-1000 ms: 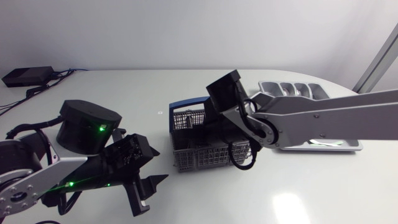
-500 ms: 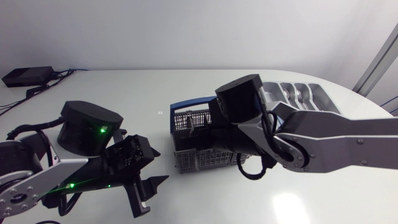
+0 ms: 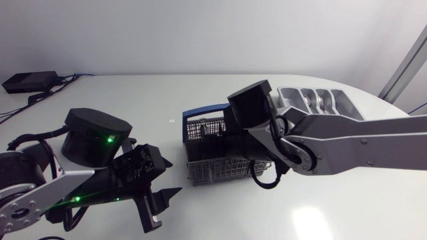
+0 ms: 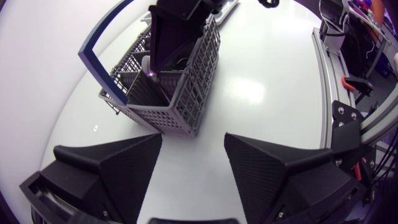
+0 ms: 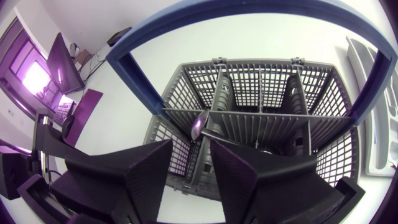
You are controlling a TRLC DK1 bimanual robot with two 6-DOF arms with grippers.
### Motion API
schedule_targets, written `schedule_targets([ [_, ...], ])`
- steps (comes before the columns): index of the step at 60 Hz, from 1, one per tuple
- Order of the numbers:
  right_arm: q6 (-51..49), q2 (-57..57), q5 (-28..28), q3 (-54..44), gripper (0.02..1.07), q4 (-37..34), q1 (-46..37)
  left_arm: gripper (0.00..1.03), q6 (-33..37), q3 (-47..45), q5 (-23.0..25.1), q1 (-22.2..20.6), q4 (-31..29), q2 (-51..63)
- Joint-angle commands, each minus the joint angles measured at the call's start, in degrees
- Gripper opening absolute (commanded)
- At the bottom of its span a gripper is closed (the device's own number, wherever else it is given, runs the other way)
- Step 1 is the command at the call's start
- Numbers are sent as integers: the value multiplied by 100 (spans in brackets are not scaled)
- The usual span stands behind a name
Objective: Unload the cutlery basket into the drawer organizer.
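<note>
The matte black right gripper [image 5: 191, 144] is over the top of the grey plastic mesh cutlery basket [image 3: 202, 171] with the blue handle.
The cutlery basket stands on the white table [image 3: 133, 100], near the silver metal drawer organizer [image 3: 337, 99]. A shiny metal spoon [image 5: 199, 127] stands in one compartment, just at the right gripper's tip; whether it grips the spoon, I cannot tell. The matte black left gripper [image 4: 193, 138] is low over the table, jaws wide apart and holding nothing, with the basket ahead of it.

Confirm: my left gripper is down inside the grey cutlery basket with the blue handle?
No, it is the right gripper that is over the top of the grey cutlery basket with the blue handle; the head view shows its arm entering from the right.
</note>
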Motion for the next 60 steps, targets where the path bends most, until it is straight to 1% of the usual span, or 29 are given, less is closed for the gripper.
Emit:
schedule_targets([
  [1, 201, 118, 55, 144, 50, 107, -26, 71, -79, -209, -43, -51, 80, 11],
  [16, 306, 416, 73, 346, 50, 116, -35, 71, -70, -270, -52, 45, 168, -6],
  [31, 385, 601, 293, 460, 49, 274, -53, 72, 9, -341, -43, 116, 203, -24],
  [41, 385, 627, 416, 425, 34, 423, -26, 71, 26, -367, -43, 107, 230, -33],
  [42, 376, 619, 433, 425, 31, 432, -17, 71, 35, -376, -43, 107, 239, -24],
  [48, 385, 689, 433, 434, 27, 441, -17, 71, 44, -376, -43, 116, 247, -33],
  [52, 376, 698, 433, 407, 17, 502, -17, 71, 44, -376, -43, 107, 247, -42],
  [60, 368, 698, 433, 381, 12, 538, -17, 71, 35, -376, -43, 98, 247, -42],
])
